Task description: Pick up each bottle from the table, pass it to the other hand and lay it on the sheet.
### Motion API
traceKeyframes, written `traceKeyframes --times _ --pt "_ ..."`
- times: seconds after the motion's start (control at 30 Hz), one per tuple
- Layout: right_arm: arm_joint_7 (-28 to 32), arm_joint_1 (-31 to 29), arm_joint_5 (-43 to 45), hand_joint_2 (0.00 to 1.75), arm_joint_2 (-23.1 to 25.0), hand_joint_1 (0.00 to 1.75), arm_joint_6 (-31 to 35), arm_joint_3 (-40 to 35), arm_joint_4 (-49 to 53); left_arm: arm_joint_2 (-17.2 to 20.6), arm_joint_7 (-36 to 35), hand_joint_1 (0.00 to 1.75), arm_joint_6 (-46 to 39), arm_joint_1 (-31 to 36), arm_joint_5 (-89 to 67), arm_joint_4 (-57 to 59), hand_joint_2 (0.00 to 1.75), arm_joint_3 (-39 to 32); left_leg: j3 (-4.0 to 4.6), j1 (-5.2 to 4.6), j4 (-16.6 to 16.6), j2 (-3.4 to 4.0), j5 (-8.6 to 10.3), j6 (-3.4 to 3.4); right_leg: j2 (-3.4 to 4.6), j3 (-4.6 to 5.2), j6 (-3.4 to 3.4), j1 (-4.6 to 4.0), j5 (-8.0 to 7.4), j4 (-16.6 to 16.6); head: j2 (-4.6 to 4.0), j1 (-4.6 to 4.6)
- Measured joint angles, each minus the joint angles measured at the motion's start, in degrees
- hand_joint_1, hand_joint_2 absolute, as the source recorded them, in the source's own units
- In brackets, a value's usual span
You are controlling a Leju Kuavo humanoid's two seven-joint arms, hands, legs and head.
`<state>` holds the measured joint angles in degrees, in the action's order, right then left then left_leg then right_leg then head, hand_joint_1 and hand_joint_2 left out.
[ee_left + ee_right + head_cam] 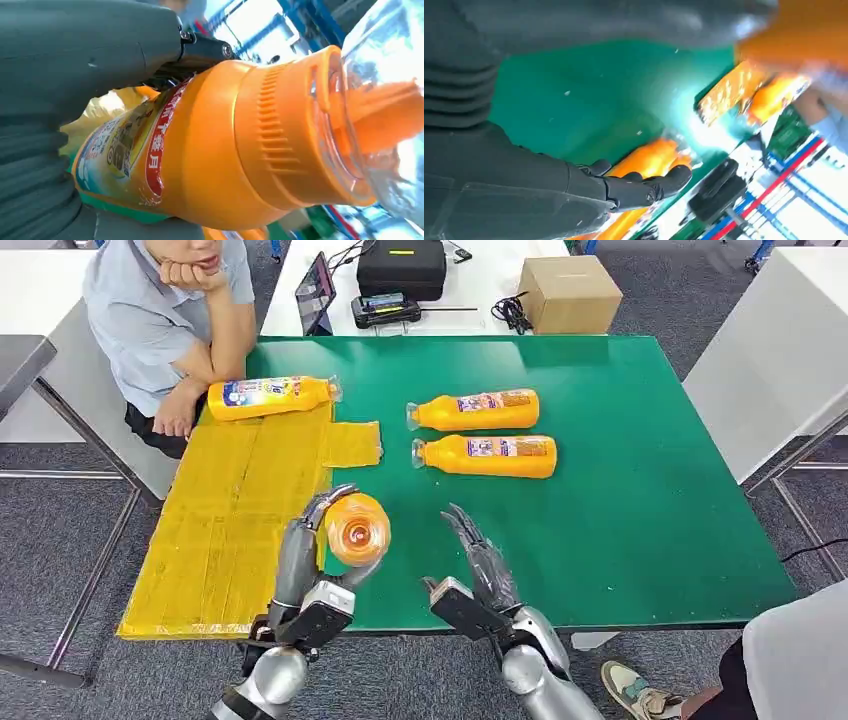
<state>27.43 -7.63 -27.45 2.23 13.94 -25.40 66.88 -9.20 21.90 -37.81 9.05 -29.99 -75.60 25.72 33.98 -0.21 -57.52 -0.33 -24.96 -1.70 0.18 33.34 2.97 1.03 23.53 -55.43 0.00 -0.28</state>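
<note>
Left hand gripping bottle, lower centre.
Long axis toward camera; sheet directly left; right hand spread, empty.

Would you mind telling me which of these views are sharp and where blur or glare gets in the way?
Head view: evenly lit and sharp, the held bottle and left hand clear. Left wrist view: the label is readable, but the clear cap blows out against bright background. Right wrist view: soft overall, with white glare on the green table and blurred bottles beyond the right hand.

Right hand (fingers spread) short of two bottles.
</note>
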Motion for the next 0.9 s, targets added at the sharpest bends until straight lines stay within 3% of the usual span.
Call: traceKeyframes --times 0.23,0.37,0.57,0.67,0.7,0.8,0.9 --pt "0.0 1.7 0.0 0.0 1.0 0.0 -1.1 3.9 2.1 1.2 -7.2 1.75 -2.0 -0.7 -22.2 -1.0 1.75 -5.0 -0.01 0.0 0.0 0.01 0.01 0.0 0.0 0.0 0.0 0.0 -0.01 0.0 0.0 -0.02" --pt "0.0 1.8 0.0 0.0 1.5 0.0 -1.6 4.9 2.3 1.7 -9.7 1.75 -2.2 -0.6 -26.9 -1.0 1.75 -6.1 -0.01 0.0 0.0 -0.01 0.02 0.0 -0.01 0.0 0.0 0.0 -0.01 0.0 0.0 -0.02" --pt "0.4 1.4 -0.2 0.0 2.1 0.0 -4.3 5.4 2.3 4.3 -26.1 1.75 4.3 4.2 -54.1 5.1 1.75 -6.7 0.02 0.02 0.0 -0.04 0.07 0.0 -0.03 0.04 -0.01 -0.01 -0.01 0.0 0.0 0.02" --pt "0.5 0.7 0.0 0.0 2.4 0.0 -5.6 5.4 2.3 5.6 -30.2 1.75 5.5 9.0 -57.8 12.3 1.75 -6.8 0.01 0.05 0.0 0.02 0.09 0.03 -0.03 0.04 -0.01 -0.02 -0.03 0.0 0.0 -0.02" --pt "0.5 0.5 0.0 1.75 2.4 0.0 -5.9 5.4 2.3 5.8 -31.2 1.75 6.2 10.8 -58.5 14.8 1.75 -6.8 0.01 0.05 0.0 -0.01 0.14 0.06 -0.04 0.03 -0.01 -0.02 -0.03 0.0 0.0 0.0" --pt "0.7 -0.5 0.2 1.75 2.8 0.0 -6.8 5.4 2.1 6.8 -34.9 1.75 10.3 16.7 -59.5 23.7 1.75 -5.7 0.02 0.05 0.0 -0.07 0.17 0.05 -0.08 0.03 0.01 -0.01 -0.05 -0.1 0.0 0.0" --pt "0.8 -1.4 0.4 1.75 3.1 0.0 -7.4 5.4 1.7 7.4 -36.0 1.64 13.0 21.1 -59.9 31.5 1.75 -4.4 0.03 0.05 0.0 -0.07 0.17 0.05 -0.09 0.03 0.02 -0.01 -0.05 -0.1 0.0 0.0"
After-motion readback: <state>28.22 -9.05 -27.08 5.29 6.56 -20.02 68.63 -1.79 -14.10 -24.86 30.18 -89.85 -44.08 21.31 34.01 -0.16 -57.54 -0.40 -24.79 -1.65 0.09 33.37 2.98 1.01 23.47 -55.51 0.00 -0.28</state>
